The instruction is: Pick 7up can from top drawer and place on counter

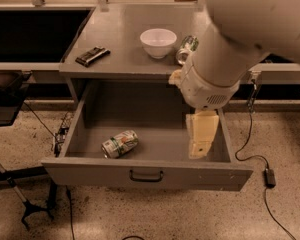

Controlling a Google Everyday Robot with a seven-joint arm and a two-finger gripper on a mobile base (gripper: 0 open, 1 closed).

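The 7up can (120,143) lies on its side in the open top drawer (145,174), left of centre and near the front panel. The drawer's dark handle (146,176) is centred on its front. The counter (121,31) is the grey top above the drawer. My gripper (202,136) hangs from the large white arm (225,59) over the right part of the drawer, well to the right of the can and apart from it. It holds nothing that I can see.
On the counter stand a white bowl (158,42), a dark flat object (92,55) at the left, and a darker green can (187,49) lying partly behind the arm. A black cable and plug (269,176) lie on the floor at the right.
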